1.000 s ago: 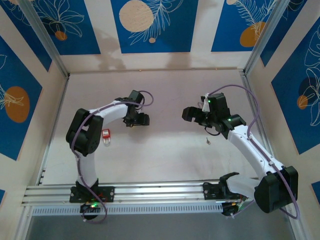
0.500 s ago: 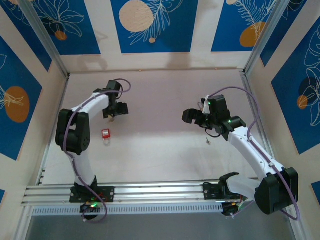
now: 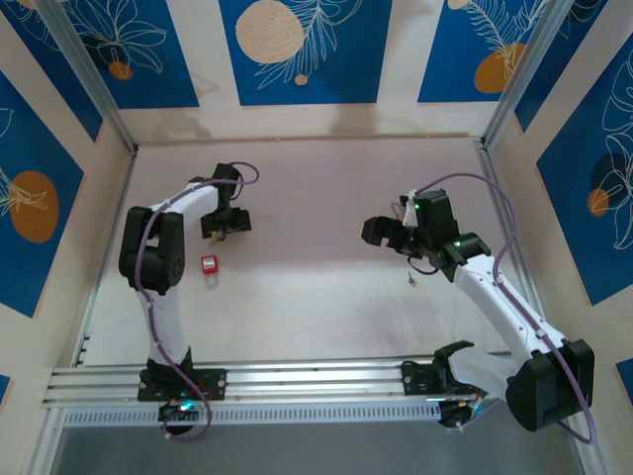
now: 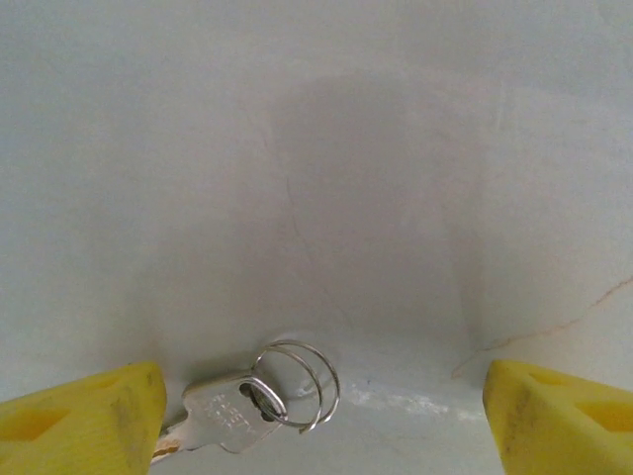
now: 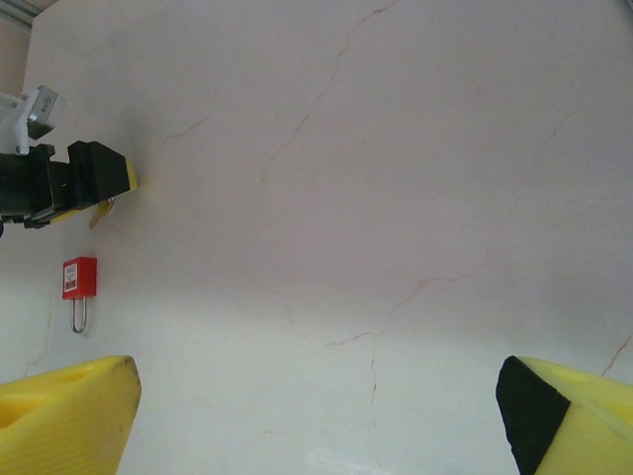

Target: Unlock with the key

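L. gripper (image 4: pixel 316 426), jaws wide, straddles the key (image 4: pixel 226 420) lying flat w/ its ring (image 4: pixel 331 381) beside one fingertip (image 4: pixel 89 416); best to centre, then pinch the bow, blade free for the red padlock (image 3: pixel 210 265) nearby; r. gripper (image 5: pixel 316 416) also wide.

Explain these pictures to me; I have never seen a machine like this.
This is a robot: a left arm and a right arm bolted at the near edge of a table. One picture looks down from above; the other two come from a camera on each wrist, so the yellow blocks in their bottom corners are that arm's own fingers. The left gripper is open, low over the table; a small silver key on a wire ring lies between its fingers, right beside one. A red padlock lies nearby. The right gripper is open and holds nothing.
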Controlling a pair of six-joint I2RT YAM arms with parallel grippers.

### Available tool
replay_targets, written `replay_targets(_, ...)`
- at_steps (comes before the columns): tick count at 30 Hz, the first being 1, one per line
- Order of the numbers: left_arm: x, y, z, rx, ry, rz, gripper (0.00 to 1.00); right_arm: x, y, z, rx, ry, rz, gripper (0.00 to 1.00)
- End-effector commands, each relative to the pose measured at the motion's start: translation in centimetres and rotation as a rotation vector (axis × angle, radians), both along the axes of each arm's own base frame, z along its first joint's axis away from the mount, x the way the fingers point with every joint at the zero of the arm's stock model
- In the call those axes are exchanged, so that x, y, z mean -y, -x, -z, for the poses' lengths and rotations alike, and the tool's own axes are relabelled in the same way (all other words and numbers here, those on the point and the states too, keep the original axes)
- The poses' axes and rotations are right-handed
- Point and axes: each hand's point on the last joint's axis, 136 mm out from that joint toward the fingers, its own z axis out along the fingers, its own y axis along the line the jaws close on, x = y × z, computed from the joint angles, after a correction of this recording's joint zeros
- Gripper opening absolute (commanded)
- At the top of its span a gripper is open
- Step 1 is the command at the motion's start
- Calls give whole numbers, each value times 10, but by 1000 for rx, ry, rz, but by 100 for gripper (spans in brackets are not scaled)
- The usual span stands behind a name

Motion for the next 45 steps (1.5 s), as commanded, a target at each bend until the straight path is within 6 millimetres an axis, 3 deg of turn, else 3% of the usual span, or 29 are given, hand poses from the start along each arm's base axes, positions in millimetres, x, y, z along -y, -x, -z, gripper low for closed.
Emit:
replay_targets(1,4,13,8,-34,49,-4,83,3,5,2,-6,9,-3,94)
replay_targets(10,38,33,18,-53,146,18,83,4,4,-4,8,14,1,94)
replay_targets(29,164,76,15,-46,277,191,82,3,2,-10,19,0,2,94)
replay_targets(34,167,70,-4,-12,283,206,83,1,2,-6,3,-5,-3,93)
replay_targets(39,164,60,-35,52,282,233,85,-6,1,-4,-10,-23,-9,93)
replay_targets(45,130,53,-76,161,274,185,90,-23,1,2,-29,-32,-39,93)
